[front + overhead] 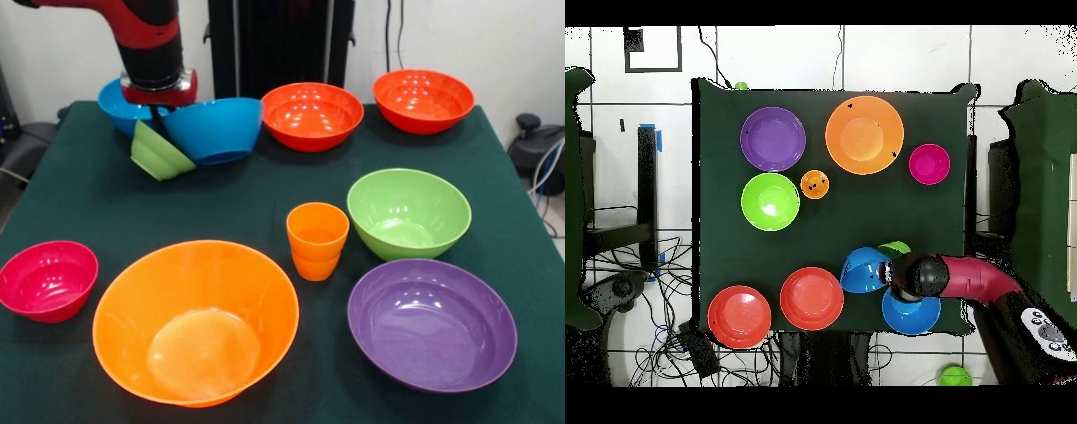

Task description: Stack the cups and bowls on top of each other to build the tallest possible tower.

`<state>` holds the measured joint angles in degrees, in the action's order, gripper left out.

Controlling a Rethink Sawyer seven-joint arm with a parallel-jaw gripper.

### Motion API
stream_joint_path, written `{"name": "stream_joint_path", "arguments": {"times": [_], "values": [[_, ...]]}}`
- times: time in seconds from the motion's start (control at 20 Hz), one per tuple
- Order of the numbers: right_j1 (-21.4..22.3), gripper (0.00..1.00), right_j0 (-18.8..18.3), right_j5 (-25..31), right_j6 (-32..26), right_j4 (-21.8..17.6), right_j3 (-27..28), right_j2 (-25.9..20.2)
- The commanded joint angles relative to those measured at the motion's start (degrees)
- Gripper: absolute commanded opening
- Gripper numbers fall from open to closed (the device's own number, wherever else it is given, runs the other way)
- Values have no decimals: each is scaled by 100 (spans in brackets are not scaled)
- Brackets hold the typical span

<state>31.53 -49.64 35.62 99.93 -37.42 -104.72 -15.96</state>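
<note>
The end effector (159, 113) hangs at about 10 o'clock in the front view, below the red and black arm (141, 26) that drops in from the top edge. Its tips sit at the rim of the small green bowl (159, 155), which is tilted on its side, mouth turned up and away; whether the tips are clamped on that rim or merely beside it, I cannot tell. Just at 3 o'clock of this bowl a blue bowl (216, 128) is tipped too, leaning toward it and touching it. The second blue bowl (119, 104) stands behind the end effector, partly hidden.

Counted on the green surface (265, 194): nine bowls and one cup stack. Two blue at 10 to 11 o'clock; two red-orange, one (312, 115) at 12 o'clock and one (423, 100) at 1 o'clock; two green, the small one and a larger one (408, 212) at 3 o'clock; one crimson bowl (48, 279) at 8 o'clock; one large orange bowl (196, 320) at 7 o'clock; one purple bowl (431, 322) at 5 o'clock. The orange cups (317, 240) stand upright near the centre, seemingly nested, beside the larger green bowl.
</note>
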Motion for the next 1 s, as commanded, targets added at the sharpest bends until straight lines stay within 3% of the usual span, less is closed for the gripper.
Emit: {"name": "stream_joint_path", "arguments": {"times": [0.05,0.3,1.0], "values": [[479,0,-41,676,-1014,227,522,-692],[1090,0,-507,545,-1296,333,-152,-1052],[1521,0,-756,1158,-1389,587,-416,-1616]]}}
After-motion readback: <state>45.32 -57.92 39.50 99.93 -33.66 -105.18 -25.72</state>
